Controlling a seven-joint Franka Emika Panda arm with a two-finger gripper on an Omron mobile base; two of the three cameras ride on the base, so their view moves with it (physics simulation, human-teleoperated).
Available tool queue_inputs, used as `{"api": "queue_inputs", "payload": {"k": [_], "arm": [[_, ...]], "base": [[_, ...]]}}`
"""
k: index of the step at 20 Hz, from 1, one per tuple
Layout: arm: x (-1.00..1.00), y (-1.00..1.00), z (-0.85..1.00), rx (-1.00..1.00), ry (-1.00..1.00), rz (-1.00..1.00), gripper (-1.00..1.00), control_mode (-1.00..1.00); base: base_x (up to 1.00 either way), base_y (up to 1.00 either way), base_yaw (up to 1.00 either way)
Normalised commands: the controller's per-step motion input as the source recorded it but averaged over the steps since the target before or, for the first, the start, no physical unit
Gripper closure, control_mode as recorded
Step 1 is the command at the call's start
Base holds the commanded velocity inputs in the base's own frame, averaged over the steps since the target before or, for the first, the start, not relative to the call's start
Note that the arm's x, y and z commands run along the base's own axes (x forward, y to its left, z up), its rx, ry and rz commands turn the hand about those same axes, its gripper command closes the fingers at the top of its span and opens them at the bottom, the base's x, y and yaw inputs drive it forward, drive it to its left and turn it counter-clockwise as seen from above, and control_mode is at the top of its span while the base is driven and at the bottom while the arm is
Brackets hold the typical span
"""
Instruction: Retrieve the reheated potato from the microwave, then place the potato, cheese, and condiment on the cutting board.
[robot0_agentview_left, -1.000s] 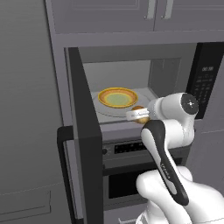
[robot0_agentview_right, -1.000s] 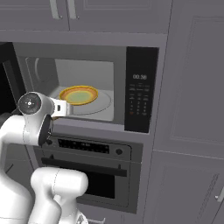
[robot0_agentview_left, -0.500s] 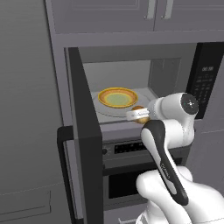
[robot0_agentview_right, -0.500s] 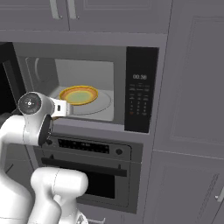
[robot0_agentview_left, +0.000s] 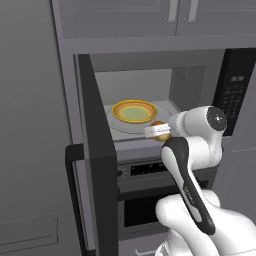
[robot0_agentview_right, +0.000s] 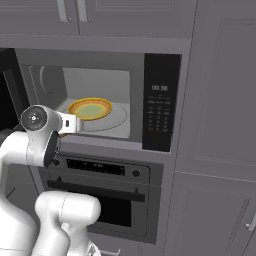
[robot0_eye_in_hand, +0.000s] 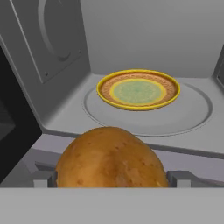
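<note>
Nothing visibly shifts from a second ago. The gripper (robot0_eye_in_hand: 112, 181) grasps the potato (robot0_eye_in_hand: 112, 158) at six o'clock in the hand view, just outside the microwave (robot0_agentview_right: 161, 110); the plate (robot0_eye_in_hand: 138, 89) sits empty at twelve. Retrieval looks nearly done; next, carrying it to the board.

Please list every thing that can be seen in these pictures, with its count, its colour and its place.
microwave: one, grey with a black keypad strip, built into the cabinets, door open to the left.
plate: one, yellow rim with a green middle, on the round tray inside the microwave.
potato: one, tan-brown, in front of the microwave's opening, between the gripper's fingers.
oven: one, grey and black, under the microwave.
cabinets: grey, above and beside the microwave.
gripper: one, jaws wide around the potato, at the microwave's front edge.
</note>
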Motion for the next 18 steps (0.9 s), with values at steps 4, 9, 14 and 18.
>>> {"api": "queue_inputs", "payload": {"k": [4,9,14,18], "arm": [[0.0,0.0,0.0,0.0,0.0,0.0,1.0,1.0],[0.0,0.0,0.0,0.0,0.0,0.0,1.0,1.0],[0.0,0.0,0.0,0.0,0.0,0.0,1.0,1.0],[0.0,0.0,0.0,0.0,0.0,0.0,1.0,1.0]], "base": [[-0.44,-0.07,-0.11],[-0.7,-0.06,-0.19],[-0.52,-0.13,-0.28],[-0.02,-0.05,-0.84]]}}
